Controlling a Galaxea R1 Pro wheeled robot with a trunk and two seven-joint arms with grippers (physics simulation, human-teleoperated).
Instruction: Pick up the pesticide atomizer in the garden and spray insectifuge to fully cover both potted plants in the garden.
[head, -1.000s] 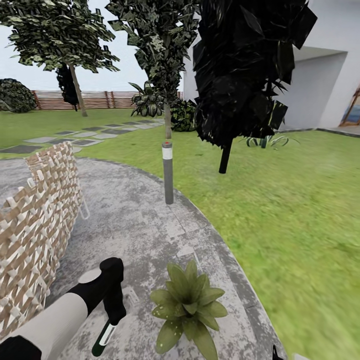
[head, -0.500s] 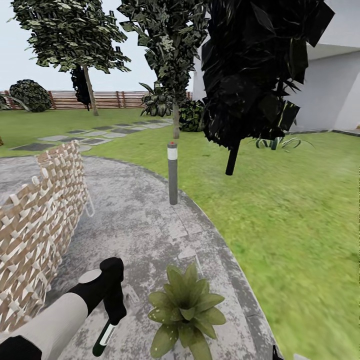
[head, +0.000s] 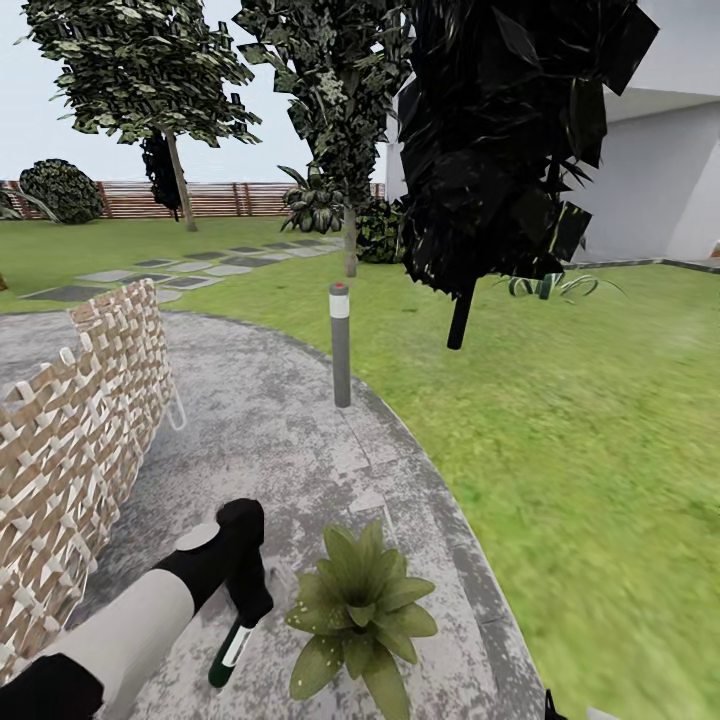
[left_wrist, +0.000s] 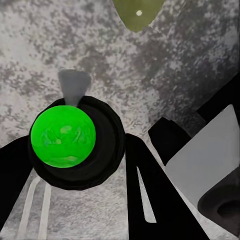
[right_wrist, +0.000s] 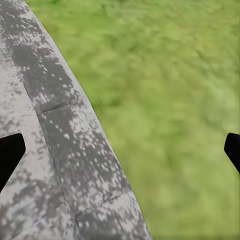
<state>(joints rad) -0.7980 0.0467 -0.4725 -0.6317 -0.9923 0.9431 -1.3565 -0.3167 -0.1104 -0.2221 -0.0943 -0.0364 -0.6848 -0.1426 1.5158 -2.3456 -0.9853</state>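
Observation:
One potted plant (head: 360, 618), a rosette of broad pointed green leaves, stands on the grey stone patio (head: 280, 440) near its grass edge. A few pale specks of insectifuge dot its lower left leaves. My left gripper (head: 246, 598) hangs just left of the plant, shut on the pesticide atomizer (head: 231, 652), whose white and dark green body points down at the stone. In the left wrist view the atomizer's bright green round end (left_wrist: 62, 134) sits between my black fingers (left_wrist: 150, 190), with a leaf tip (left_wrist: 138, 12) beyond it. My right gripper (right_wrist: 120, 150) is open over the patio edge and grass.
A wicker seat (head: 70, 440) stands close on the left. A grey bollard light (head: 340, 345) rises at the patio rim ahead. Trees, a dark-leaved tree trunk (head: 460, 315) and lawn (head: 580, 450) lie to the right; a slatted fence (head: 210, 198) and white building close the back.
The view panned a little across the garden. My left arm carried the atomizer up and rightward, closer to the plant's leaves.

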